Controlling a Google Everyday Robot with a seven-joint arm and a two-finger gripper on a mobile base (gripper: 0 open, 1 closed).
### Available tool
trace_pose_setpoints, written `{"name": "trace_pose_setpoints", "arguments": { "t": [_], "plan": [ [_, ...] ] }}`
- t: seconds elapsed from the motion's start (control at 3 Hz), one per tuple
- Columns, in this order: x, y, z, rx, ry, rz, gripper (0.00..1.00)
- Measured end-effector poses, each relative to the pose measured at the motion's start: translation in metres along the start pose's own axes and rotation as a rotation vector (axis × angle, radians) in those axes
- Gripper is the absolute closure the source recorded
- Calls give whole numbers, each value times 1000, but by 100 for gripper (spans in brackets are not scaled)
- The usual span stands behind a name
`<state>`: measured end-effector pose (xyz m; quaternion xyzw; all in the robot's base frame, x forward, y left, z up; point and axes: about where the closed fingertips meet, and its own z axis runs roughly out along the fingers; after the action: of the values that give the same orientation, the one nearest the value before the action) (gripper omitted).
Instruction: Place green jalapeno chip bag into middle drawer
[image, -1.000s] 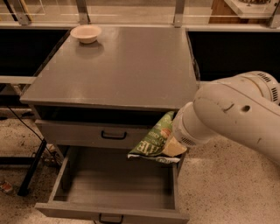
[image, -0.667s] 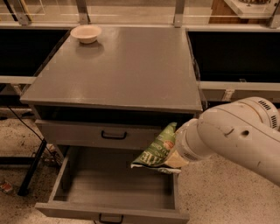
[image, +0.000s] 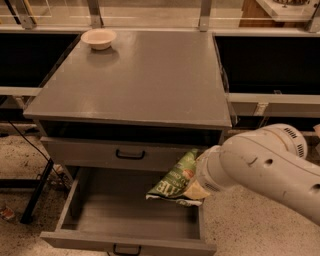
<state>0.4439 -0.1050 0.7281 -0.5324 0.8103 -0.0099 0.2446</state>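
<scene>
Bag (image: 175, 181), clamped in the gripper (image: 198, 186) at lower centre, should be lowered leftward, well inside the drawer (image: 125, 216) walls, before release.

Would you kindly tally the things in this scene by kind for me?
Chip bags: 1, green jalapeno chip bag
Bowls: 1, cream bowl
Drawers: 2, open middle drawer and shut upper drawer
Grippers: 1, gripper at the bag's right end, over the middle drawer
Total: 5

Dim warm light, sheen on cabinet top (image: 150, 85), claw (image: 195, 189) shaded above middle drawer (image: 132, 220)
</scene>
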Motion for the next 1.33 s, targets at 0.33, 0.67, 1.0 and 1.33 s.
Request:
{"name": "trace_pose_setpoints", "arguments": {
  "t": [0.33,0.67,1.0,1.33],
  "plan": [
    [11,27,47,-75,4,23,100],
    [15,40,74,-125,17,26,100],
    [15,40,78,-128,14,30,100],
    [14,40,91,-134,3,46,100]
  ]
}}
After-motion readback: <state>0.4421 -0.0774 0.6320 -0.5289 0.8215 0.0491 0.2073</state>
